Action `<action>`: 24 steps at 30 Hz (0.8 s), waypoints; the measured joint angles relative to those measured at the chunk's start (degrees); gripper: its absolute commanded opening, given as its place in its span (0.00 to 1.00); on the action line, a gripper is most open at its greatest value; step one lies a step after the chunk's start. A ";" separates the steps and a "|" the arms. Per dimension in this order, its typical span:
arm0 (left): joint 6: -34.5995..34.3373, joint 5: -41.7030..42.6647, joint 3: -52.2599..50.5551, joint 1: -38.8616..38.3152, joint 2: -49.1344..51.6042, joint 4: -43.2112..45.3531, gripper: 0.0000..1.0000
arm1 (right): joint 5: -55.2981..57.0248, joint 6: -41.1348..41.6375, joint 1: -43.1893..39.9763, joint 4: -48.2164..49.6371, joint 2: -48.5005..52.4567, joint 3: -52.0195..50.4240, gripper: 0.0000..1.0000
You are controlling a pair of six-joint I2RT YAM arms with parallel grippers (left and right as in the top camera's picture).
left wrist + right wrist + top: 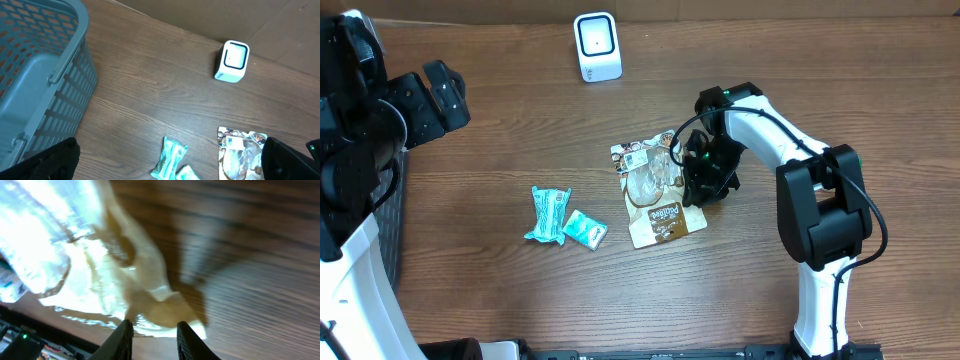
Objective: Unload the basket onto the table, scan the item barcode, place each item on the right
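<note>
The item, a brown and white snack bag (655, 195), lies flat on the wooden table and also shows in the left wrist view (240, 155). My right gripper (695, 185) is down at the bag's right edge. In the right wrist view its two fingers stand a little apart (152, 325), open, with the bag's crinkled edge (100, 270) just beyond the tips and bare wood in the gap. The white scanner (597, 46) stands upright at the back of the table. My left gripper (435, 90) hangs high at the far left, wide open (169, 145) and holding nothing.
Two teal packets (548, 213) (585, 230) lie left of the bag. A grey-blue slatted basket (40, 75) stands at the table's left edge. A white label (232, 141) sits on the bag's upper corner.
</note>
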 measured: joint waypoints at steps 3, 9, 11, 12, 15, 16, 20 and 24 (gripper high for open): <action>0.02 0.00 0.00 0.00 0.00 0.00 0.99 | -0.85 -0.46 -0.28 0.04 -0.33 0.00 0.27; 0.00 0.00 0.00 0.00 0.00 -0.02 0.99 | -1.33 -0.83 -5.60 0.22 -8.11 -0.17 0.28; 0.02 0.00 0.00 0.00 0.00 0.00 1.00 | -1.36 -0.96 -7.96 0.28 -12.92 -0.17 0.31; 0.00 0.00 0.00 0.00 0.02 -0.02 0.99 | -1.31 -1.09 -9.29 0.31 -16.02 -0.17 0.33; 0.00 0.00 0.00 0.00 0.02 -0.02 1.00 | -1.33 -1.49 -11.54 0.17 -22.67 -0.15 0.41; 0.00 0.00 0.00 0.00 0.00 0.00 1.00 | -1.33 -1.79 -11.89 0.17 -24.24 -0.15 0.45; 0.02 0.00 0.00 0.00 0.02 0.00 1.00 | -1.86 -3.21 -12.15 1.81 -27.10 -0.20 0.57; 0.00 0.00 0.00 0.00 0.00 0.00 1.00 | -2.71 -4.22 -12.11 8.33 -26.49 -3.43 0.61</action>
